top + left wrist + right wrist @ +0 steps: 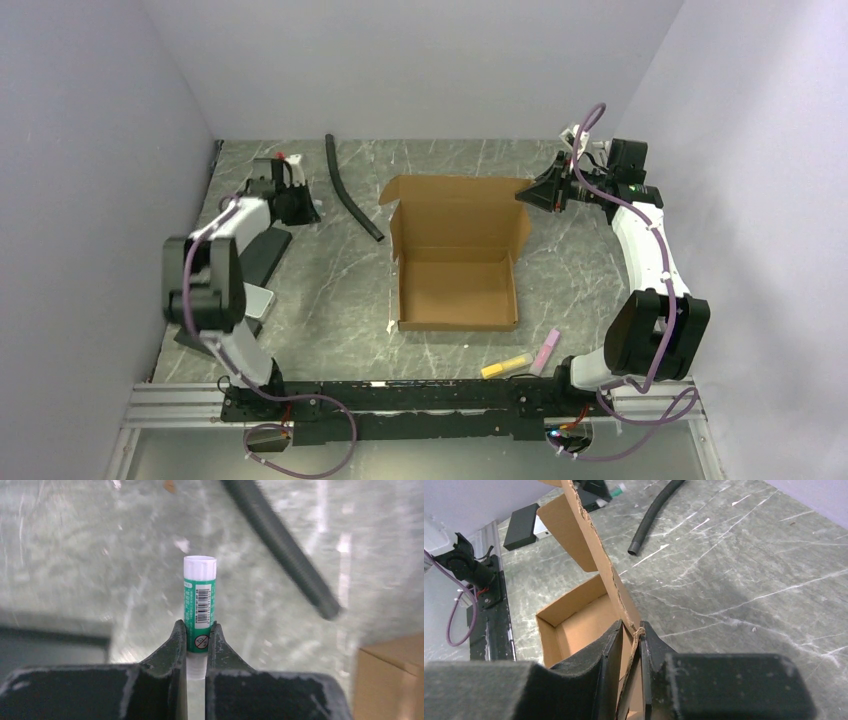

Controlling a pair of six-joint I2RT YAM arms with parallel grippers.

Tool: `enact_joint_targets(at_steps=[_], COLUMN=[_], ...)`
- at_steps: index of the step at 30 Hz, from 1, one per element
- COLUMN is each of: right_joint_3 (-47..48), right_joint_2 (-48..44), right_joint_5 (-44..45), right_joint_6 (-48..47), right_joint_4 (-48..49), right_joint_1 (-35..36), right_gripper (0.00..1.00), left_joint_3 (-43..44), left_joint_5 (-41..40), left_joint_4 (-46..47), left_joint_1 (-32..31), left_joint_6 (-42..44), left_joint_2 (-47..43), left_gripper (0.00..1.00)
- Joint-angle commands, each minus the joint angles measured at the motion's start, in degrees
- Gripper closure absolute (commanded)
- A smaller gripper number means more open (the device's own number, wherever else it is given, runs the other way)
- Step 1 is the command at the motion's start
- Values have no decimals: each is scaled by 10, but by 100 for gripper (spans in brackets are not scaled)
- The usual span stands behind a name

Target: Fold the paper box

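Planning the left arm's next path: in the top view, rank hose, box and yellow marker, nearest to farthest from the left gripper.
1. The hose, just right of the left gripper holding a glue stick.
2. The box, middle of the table.
3. The yellow marker, near edge, right of centre.

Pale lilac walls [420, 60] closing in on three sides, grey-green marbled tabletop [330, 295] below, lit evenly
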Motion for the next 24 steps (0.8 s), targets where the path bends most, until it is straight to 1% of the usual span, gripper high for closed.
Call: enact_joint_targets(at_steps=[1,2,5,7,10,13,15,17,19,22,24], right_joint_3=[7,8,12,12,12,11,10,6,7,6,2], right_joint_2=[3,4,5,6,3,3,2,0,0,1,-1], right_joint_5=[-21,-21,-20,-18,-16,-14,-13,-13,-12,-11,-12], right_joint_6=[-47,-53,-68,-70,-69,-67,-67,-61,-59,-61,-57], right_joint_4=[-28,-34,-47,-49,-48,-46,-46,-39,-37,-39,-34], right_joint_1=[-1,-1,-1,-1,-1,-2,-2,-2,-2,-2,-2], right_gripper=[76,75,75,75,75,75,75,75,75,75,75], left_joint_3=[-146,-199,-315,-358,-393,-422,-427,-436,-434,-414,-394], left_joint_5=[101,120,173,175,140,97,64,32,-12,-91,-140], left_joint_4=[167,197,296,316,303,305,290,308,320,327,325], left_joint_1=[0,-5,-33,-75,-174,-277,-333,-384,-441,-526,-567], left_joint_6=[-198,-230,-288,-301,-291,-282,-275,-280,-283,-265,-267], left_joint_2=[-205,-248,-374,-451,-544,-601,-616,-610,-582,-521,-477], left_gripper=[100,100,100,100,100,100,100,100,100,100,100])
